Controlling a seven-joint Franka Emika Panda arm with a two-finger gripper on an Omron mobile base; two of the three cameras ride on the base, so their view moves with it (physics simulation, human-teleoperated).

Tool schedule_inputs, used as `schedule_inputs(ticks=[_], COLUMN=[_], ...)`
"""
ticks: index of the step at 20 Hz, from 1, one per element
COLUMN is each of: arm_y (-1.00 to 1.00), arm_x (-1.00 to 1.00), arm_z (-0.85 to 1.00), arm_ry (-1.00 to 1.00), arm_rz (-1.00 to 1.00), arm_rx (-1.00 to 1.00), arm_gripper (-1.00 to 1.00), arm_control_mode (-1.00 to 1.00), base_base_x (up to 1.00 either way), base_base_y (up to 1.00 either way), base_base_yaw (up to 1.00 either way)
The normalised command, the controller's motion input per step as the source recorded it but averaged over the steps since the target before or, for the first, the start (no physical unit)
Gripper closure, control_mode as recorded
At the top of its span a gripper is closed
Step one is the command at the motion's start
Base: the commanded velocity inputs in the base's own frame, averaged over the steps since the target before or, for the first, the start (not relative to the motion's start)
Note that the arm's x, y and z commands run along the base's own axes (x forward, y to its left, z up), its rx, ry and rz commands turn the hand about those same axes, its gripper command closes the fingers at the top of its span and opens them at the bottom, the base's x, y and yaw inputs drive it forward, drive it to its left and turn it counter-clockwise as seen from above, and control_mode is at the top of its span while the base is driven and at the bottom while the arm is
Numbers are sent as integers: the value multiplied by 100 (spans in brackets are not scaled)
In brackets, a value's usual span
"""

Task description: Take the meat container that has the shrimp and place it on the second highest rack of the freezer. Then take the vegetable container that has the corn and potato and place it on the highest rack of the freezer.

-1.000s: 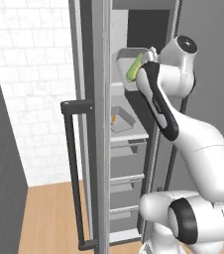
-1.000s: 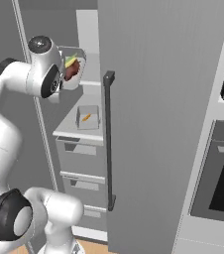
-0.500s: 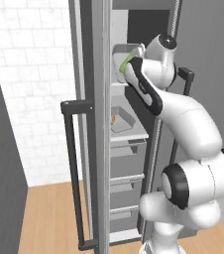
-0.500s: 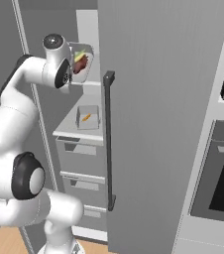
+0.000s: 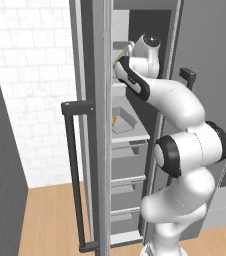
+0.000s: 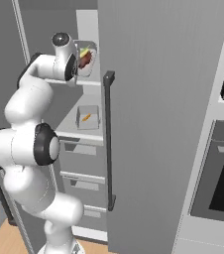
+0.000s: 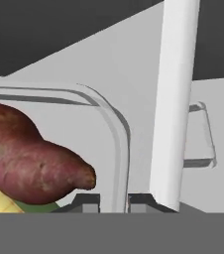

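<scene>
A white robot arm with dark joints reaches up into the open tall grey freezer (image 6: pixel 158 99). Its two-finger gripper (image 7: pixel 114 201) pinches the rim of a clear, rounded-corner plastic container (image 7: pixel 115 129), one dark finger on each side of the wall, so it is clenched on the container.

Inside the container lie a dark reddish-brown oval potato (image 7: pixel 32 156) and, beside and below it in the hand view, a yellow-green cob of corn (image 7: pixel 0 198). In the right base view the container (image 6: pixel 85 58) is held tipped, at the height of the upper pale grey shelf board (image 6: pixel 91 82), the highest rack.

On the lower pale grey shelf board (image 6: pixel 69 130), the second highest rack, sits another clear container (image 6: pixel 87 116) with a tiny orange shrimp (image 6: pixel 85 117) in it. The first half of the task therefore looks complete.

The step in hand appears to be carrying the vegetable container in over the highest rack. The next move would call for levelling it so nothing spills, pushing it past the shelf's front edge, lowering it until it rests, and only then letting go.
</scene>
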Motion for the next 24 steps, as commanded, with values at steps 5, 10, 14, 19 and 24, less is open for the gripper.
schedule_inputs(ticks=[5,10,14,19,24], arm_y=[12,1,0,-1,-27], arm_x=[89,43,2,-70,-82], arm_z=[-2,-1,-10,-27,36], arm_ry=[0,0,-1,-14,-4], arm_rz=[-3,-3,-2,-1,0], arm_rx=[-4,-4,-6,-9,0], arm_gripper=[-100,-100,-100,-100,-100], arm_control_mode=[-100,-100,-100,-100,-100], base_base_x=[0,0,0,0,0], base_base_y=[0,0,0,0,0], base_base_yaw=[0,0,0,0,0])
